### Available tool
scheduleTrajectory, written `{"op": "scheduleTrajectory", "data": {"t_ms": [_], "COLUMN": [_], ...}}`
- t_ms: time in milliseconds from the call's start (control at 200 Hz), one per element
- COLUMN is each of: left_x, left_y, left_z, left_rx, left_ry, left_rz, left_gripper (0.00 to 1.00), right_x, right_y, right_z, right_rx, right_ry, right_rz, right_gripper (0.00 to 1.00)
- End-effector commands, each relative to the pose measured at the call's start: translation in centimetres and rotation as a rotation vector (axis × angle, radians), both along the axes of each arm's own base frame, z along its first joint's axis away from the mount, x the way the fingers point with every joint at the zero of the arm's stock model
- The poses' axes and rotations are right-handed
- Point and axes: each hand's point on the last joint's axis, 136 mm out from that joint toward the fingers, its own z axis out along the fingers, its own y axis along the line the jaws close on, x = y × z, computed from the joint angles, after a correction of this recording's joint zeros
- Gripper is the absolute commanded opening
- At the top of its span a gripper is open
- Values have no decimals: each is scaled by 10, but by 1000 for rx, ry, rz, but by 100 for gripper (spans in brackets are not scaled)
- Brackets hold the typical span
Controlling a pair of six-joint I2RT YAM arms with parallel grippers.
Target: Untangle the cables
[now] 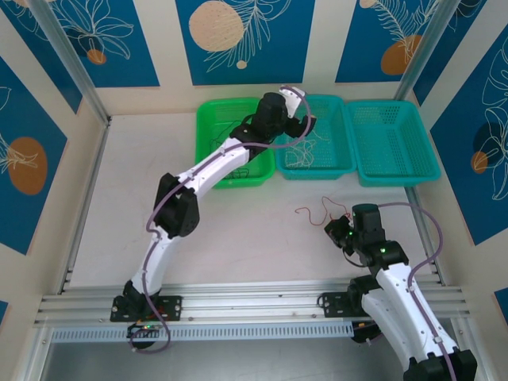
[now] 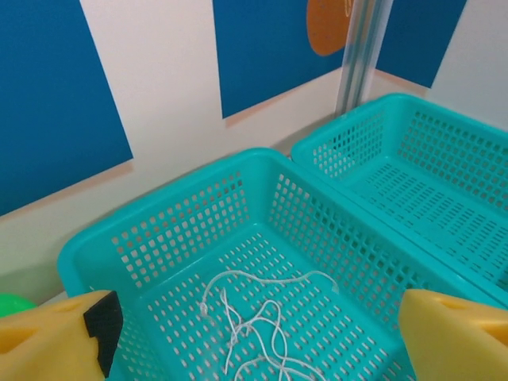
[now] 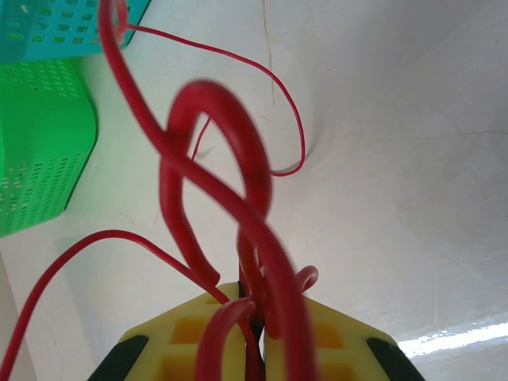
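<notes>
**Right arm grips red wire as left waits over basket.** The right pincer (image 3: 254, 317) is clamped on a red wire (image 3: 210, 143), which is caught between its pinched yellow fingers low over the white table (image 1: 238, 238), near that arm's base. From the grip the wire runs forward and to the left, away from the arm and toward the row of baskets at the far edge. Just ahead of the fingers it crosses over itself in a twisted loop, and finer bends trail out across the tabletop beyond. Its free length points toward the spot where the green basket (image 3: 40, 159) meets the middle teal basket (image 2: 182, 178), well apart from both.

Across the table, the left pincer (image 2: 254, 332) hovers above the middle teal basket with its fingers spread wide and nothing between them. A loose tangle of whitish wires (image 2: 262, 317) lies on that basket's floor, directly below the gap, its strands running roughly front to back in the wrist view.

The left arm is plainly the nearer to the whitish tangle, while the red wire belongs to the right arm alone. Any work on the red strand appears to turn on the twist just beyond the right fingers, which is well out of the left arm's present reach.
</notes>
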Motion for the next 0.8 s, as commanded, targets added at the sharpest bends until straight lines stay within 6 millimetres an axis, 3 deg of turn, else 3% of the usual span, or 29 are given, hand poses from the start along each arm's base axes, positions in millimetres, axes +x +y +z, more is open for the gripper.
{"op": "scheduleTrajectory", "data": {"t_ms": [0, 140, 245, 325, 475, 605, 735, 790], "left_x": [-36, -96, -156, -204, -274, -297, -298, -287], "left_y": [21, 52, 76, 89, 101, 108, 105, 107], "left_z": [77, 106, 103, 84, 22, -7, -19, -27], "left_rx": [-101, -183, -222, -199, -87, -97, -70, -26], "left_ry": [-113, -162, -197, -226, -244, -211, -206, -202], "left_rz": [-71, -158, -278, -387, -548, -601, -623, -576], "left_gripper": [91, 91, 91, 91, 91, 91, 91, 92], "right_x": [3, 8, 5, -1, -15, -22, -27, -30], "right_y": [4, 23, 45, 64, 99, 123, 148, 159], "right_z": [19, 44, 72, 96, 136, 156, 163, 164], "right_rx": [-15, -6, 25, 61, 124, 100, 89, 92], "right_ry": [-57, -158, -243, -296, -363, -389, -390, -387], "right_rz": [54, 214, 385, 526, 752, 879, 970, 1013], "right_gripper": [0, 0, 0, 0, 0, 0, 0, 0]}}
